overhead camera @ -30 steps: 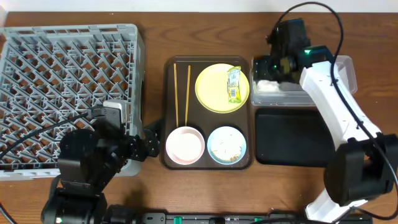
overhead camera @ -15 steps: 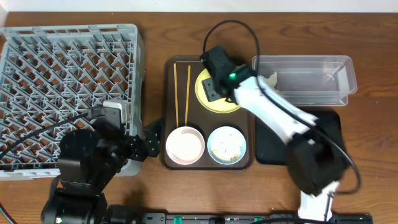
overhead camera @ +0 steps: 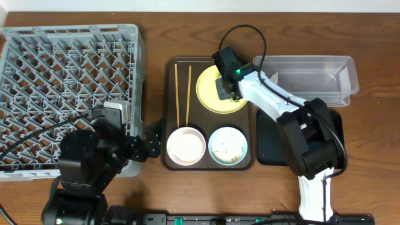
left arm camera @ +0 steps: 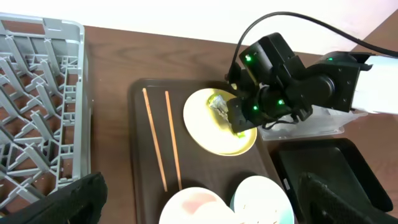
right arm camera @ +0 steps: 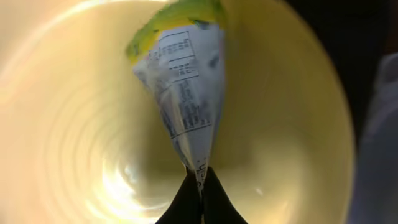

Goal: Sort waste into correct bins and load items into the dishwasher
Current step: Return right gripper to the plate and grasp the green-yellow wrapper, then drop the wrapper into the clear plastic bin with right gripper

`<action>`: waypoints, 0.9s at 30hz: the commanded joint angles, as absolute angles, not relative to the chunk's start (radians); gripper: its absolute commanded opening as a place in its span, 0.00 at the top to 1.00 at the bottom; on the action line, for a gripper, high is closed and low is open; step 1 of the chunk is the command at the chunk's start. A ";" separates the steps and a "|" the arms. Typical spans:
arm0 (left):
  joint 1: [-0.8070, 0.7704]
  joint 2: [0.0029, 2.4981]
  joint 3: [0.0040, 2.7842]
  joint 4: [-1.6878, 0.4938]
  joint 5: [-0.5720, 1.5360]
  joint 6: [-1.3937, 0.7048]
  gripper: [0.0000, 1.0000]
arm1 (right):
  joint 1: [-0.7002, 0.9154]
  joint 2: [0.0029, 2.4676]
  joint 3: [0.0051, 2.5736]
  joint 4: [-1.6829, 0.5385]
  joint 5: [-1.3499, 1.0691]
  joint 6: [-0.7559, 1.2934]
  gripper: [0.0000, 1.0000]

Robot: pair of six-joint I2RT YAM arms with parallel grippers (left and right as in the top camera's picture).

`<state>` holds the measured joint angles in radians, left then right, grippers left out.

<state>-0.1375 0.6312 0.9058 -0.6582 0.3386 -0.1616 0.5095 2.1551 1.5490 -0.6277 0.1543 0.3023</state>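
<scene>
My right gripper [right arm camera: 200, 186] is shut on the lower tip of the green-yellow snack wrapper [right arm camera: 186, 93], which lies on the yellow plate [right arm camera: 74, 124]. From overhead, that gripper [overhead camera: 226, 87] covers the wrapper on the plate [overhead camera: 209, 97]. Two chopsticks [overhead camera: 182, 94], a white-pinkish bowl [overhead camera: 185, 145] and a light blue bowl [overhead camera: 227, 146] holding crumbs share the brown serving tray [overhead camera: 169, 112]. My left gripper [left arm camera: 202, 205] stands open at the tray's near left, holding nothing. The grey dish rack [overhead camera: 69, 81] sits at the left.
A clear plastic tub [overhead camera: 312, 78] stands at the back right, with the black tray [overhead camera: 272, 140] in front of it, partly under my right arm. A black cable loops above the right wrist.
My right arm has swung left from the clear tub to the yellow plate, and its jaws have closed on the wrapper. The left arm has not moved.
</scene>
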 commanded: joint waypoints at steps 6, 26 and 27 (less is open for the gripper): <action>-0.134 0.626 0.932 -0.659 0.351 -0.174 0.02 | 0.471 1.879 1.565 -0.640 0.098 0.279 0.99; -0.134 0.626 0.932 -0.659 0.352 -0.174 0.02 | 0.154 1.815 1.554 -0.944 -0.129 0.227 0.42; -0.134 0.626 0.932 -0.659 0.352 -0.174 0.02 | 0.162 1.802 1.554 -0.948 -0.160 0.226 0.42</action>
